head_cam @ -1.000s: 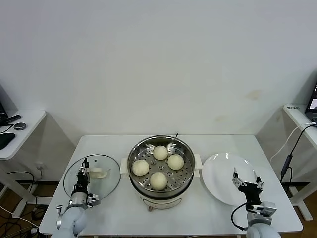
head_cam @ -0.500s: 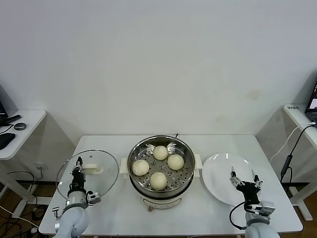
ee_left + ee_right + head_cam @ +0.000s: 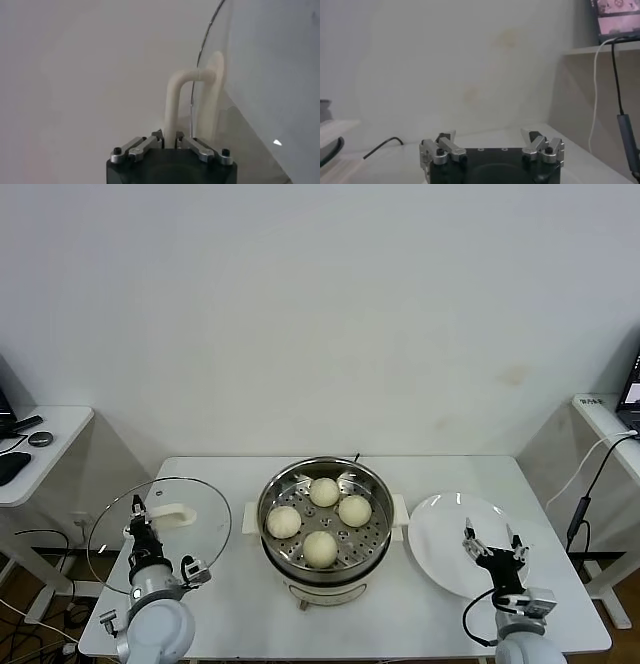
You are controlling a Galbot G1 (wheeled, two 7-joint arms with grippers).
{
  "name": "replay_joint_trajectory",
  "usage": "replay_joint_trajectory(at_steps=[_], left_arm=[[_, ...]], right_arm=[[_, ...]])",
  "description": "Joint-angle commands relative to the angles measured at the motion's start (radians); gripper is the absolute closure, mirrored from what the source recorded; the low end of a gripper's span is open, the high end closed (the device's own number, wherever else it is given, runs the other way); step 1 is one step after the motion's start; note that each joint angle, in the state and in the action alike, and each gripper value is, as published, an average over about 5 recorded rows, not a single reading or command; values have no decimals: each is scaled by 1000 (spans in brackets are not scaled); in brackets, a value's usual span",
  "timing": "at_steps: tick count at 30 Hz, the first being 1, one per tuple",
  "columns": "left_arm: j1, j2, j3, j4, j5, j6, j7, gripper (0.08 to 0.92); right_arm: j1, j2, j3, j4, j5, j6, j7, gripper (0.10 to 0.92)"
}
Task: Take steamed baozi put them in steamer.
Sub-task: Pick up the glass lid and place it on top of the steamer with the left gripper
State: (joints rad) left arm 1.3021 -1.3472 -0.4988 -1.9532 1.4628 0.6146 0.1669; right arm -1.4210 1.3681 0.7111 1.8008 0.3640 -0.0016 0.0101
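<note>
The steamer (image 3: 325,529), a shiny steel pot with a perforated tray and white handles, stands mid-table. Four cream-white steamed baozi lie on its tray: far (image 3: 323,492), right (image 3: 355,510), left (image 3: 284,521), near (image 3: 320,549). My left gripper (image 3: 137,509) is shut on the white handle (image 3: 176,107) of the round glass lid (image 3: 158,529) and holds the lid up, roughly level, at the table's left edge. My right gripper (image 3: 491,541) is open and empty over the near edge of the white plate (image 3: 450,529).
A black cable runs behind the steamer (image 3: 355,456). A side table (image 3: 35,449) with dark items stands at far left. A shelf and hanging cable (image 3: 590,484) are at far right. The white wall is behind.
My left gripper has lifted the glass lid off the table, kept it roughly level and carried it leftward. My right gripper has stayed over the plate's near edge.
</note>
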Motion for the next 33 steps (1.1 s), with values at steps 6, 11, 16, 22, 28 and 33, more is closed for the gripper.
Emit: replay_joint_trajectory(at_steps=[6,11,16,22,28,33], left_arm=[[-10,-151,169,-278,163,79,168,818],[-30,-180,297,-218,214,78,144,818],[-71,-198,386,-158,203,79,168,818],[-136,-209,472,-100,121,79,186,818],[-198,-243,551,-25,99,80,169,818],[-244,-254,573,59,137,79,143,818]], right_arm=[[-3,13,3,-3,-5,-1,0,203],[0,27,11,-9,-12,-3,-1,203],[-3,32,20,-12,-17,-3,-2,203],[-4,33,30,-18,-26,-5,-2,203],[-1,40,36,-23,-29,-6,-1,203],[6,44,41,-31,-29,-7,-1,203]])
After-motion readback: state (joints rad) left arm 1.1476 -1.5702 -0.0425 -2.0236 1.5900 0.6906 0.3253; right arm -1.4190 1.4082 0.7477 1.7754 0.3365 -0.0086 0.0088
